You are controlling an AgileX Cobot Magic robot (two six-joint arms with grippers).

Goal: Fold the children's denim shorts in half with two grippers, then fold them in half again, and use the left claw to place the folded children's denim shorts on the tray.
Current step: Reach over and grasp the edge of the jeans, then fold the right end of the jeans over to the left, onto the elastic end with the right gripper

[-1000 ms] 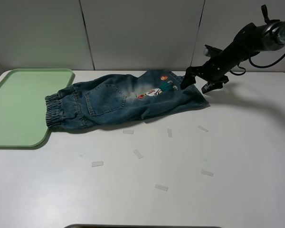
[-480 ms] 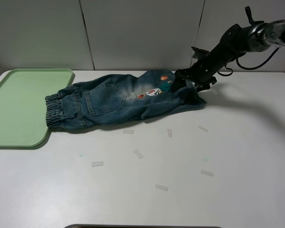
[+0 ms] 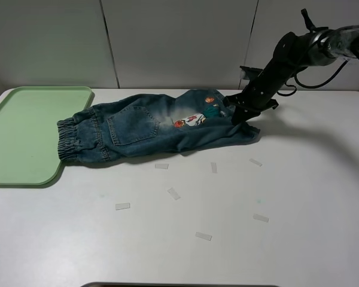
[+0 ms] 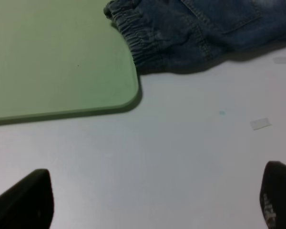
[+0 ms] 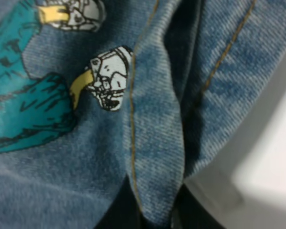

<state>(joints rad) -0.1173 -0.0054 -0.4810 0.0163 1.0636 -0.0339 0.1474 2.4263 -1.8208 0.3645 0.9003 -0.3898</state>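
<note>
**Right gripper clamped on the leg hem, left gripper apart above the table**

At 9 o'clock of the white table (image 3: 299, 197) we see one tray (image 3: 24, 131): pale green, smooth plastic, flat, with rounded corners and a low rim. The left gripper (image 4: 152, 202) hangs above the table near the tray's corner, and its two dark fingers (image 4: 26, 200) stand well apart with nothing between them.

One pair of denim shorts (image 3: 143, 128) lies flat from 9 towards 2 o'clock. The gathered elastic waistband just overlaps the tray's right edge. The cloth is blue-grey washed denim with a pale faded patch, one back pocket and colourful embroidery.

At 2 o'clock the right gripper (image 3: 236, 113) is down on the leg end, closed on a fold of the hem with orange stitching.

Towards 6 o'clock the table is broad and smooth, and seven small tape strips (image 3: 174, 193) are scattered there.
</note>
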